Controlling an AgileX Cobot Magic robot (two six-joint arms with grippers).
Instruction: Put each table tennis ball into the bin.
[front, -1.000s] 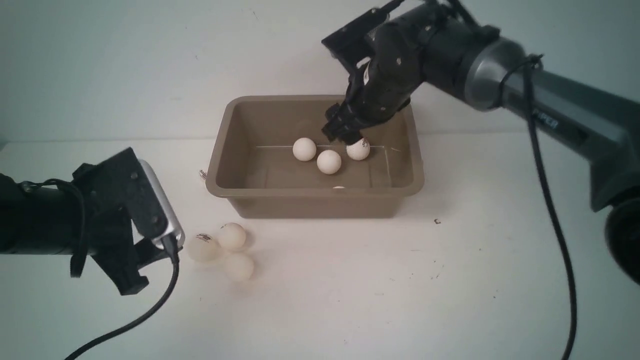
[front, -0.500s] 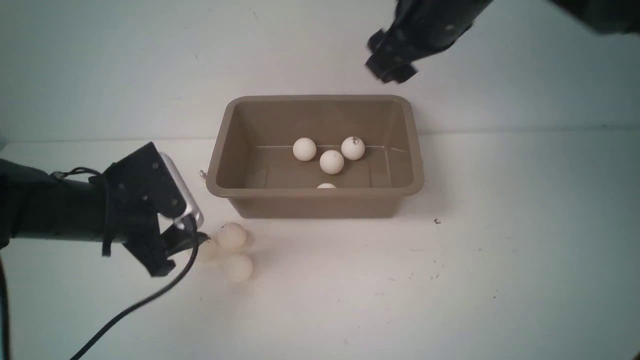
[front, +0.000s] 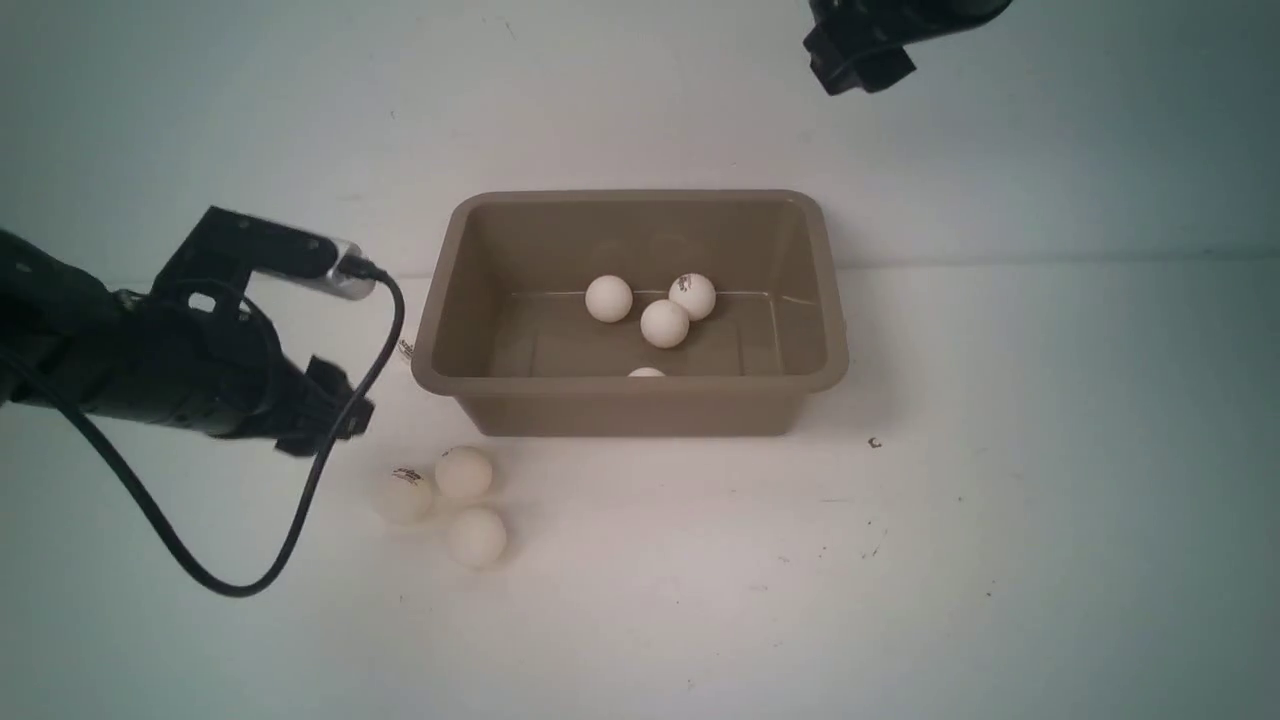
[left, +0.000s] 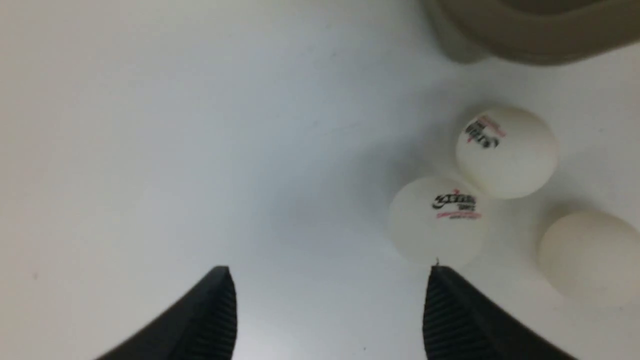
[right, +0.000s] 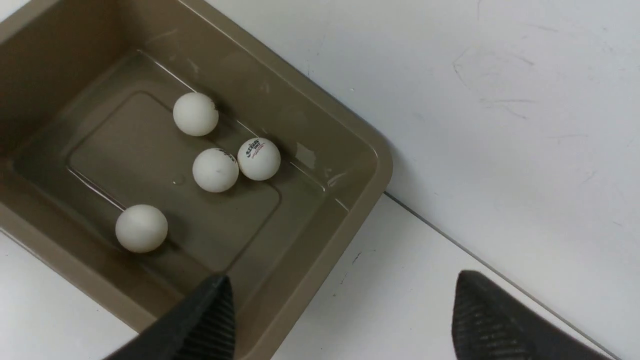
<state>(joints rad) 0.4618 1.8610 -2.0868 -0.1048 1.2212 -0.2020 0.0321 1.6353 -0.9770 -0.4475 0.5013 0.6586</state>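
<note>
On the white bench (front: 900, 560), three table tennis balls (front: 463, 472) huddle near-left of the bin (front: 630, 400); the left tool (left: 328, 270), jaws apart, should centre on one ball alone, while four lie binned and the right tool (right: 342, 277) gapes empty beyond.

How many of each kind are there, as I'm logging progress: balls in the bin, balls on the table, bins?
Bin: 1
Balls inside it: 4
Balls on the table: 3
Total: 8 things, 7 of them balls. A faint mark left of the bin is too small to tell.
</note>
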